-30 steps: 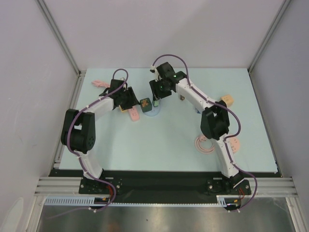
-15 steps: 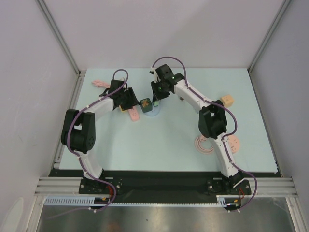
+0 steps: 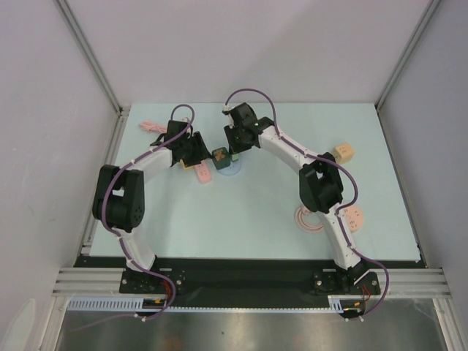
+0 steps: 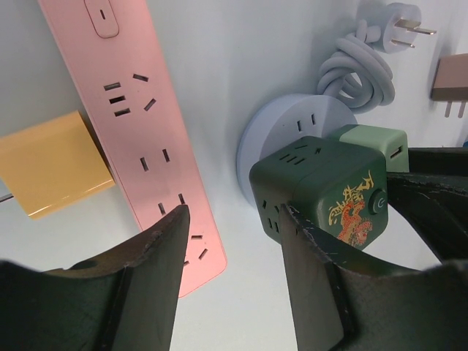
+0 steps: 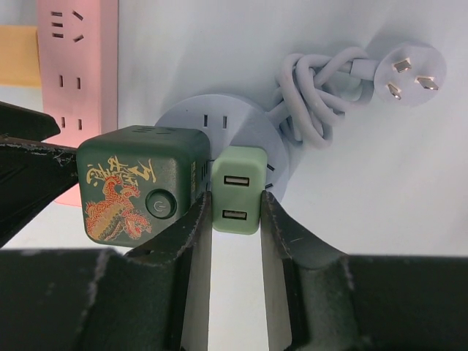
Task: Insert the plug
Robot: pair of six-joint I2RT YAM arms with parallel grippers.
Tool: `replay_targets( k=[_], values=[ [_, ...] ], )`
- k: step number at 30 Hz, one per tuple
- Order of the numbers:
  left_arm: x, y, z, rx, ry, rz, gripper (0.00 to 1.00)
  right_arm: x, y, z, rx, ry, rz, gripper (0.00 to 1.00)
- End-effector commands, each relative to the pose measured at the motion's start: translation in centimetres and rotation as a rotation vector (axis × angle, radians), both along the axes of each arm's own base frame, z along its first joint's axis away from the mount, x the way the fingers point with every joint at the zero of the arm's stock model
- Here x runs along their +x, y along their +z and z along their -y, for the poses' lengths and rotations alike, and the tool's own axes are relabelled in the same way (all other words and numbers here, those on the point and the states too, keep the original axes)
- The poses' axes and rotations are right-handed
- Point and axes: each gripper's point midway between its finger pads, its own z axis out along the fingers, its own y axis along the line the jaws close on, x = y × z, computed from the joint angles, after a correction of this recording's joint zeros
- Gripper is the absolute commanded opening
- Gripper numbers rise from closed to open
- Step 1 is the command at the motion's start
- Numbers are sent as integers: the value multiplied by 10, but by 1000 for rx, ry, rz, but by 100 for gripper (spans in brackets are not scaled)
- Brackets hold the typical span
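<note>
Pink power strip [image 4: 139, 124]: lies flat on the bench, sockets facing up, a rocker switch at one end, running slantwise across the left wrist view.
Yellow block [image 4: 55, 164]: rests just beside the strip's long edge, on the side away from the centre of the bench.
Brown adapter [image 4: 452, 80]: cut off by the frame edge, with two pins showing.
Tan cube [image 3: 344, 151]: stands alone toward the bench's right side.
Pink coiled cable [image 3: 308, 219]: wound in a flat ring, right of centre.
Second pink strip [image 3: 355, 218]: lies close to the coil, on its right.
Pink piece [image 3: 150, 126]: sits at the far left corner, too small to identify.
Bench [image 3: 256, 212]: pale blue, walled in by plain grey panels [image 3: 241, 44].
</note>
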Motion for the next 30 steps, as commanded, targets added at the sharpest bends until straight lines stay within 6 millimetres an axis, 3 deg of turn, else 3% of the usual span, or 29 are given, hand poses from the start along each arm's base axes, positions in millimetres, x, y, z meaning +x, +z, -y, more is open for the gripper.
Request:
replay_targets(
  k=[1, 8, 19, 28, 30],
  values=[
    [6, 4, 6, -18, -21, 32, 57, -20, -54, 10, -89, -12, -107, 0],
    [6, 1, 5, -13, -19, 27, 58, -40, -89, 21, -139, -21, -193, 0],
    [3, -2, 2, 3, -9, 15, 58, -74, -125, 34, -208, -41, -301, 0],
    [4, 0, 1, 11, -5, 19, 58, -95, -140, 49, -281, -42, -397, 0],
    [4, 0, 1, 13, -6, 18, 58, -91, -139, 49, -307, -33, -403, 0]
  ],
)
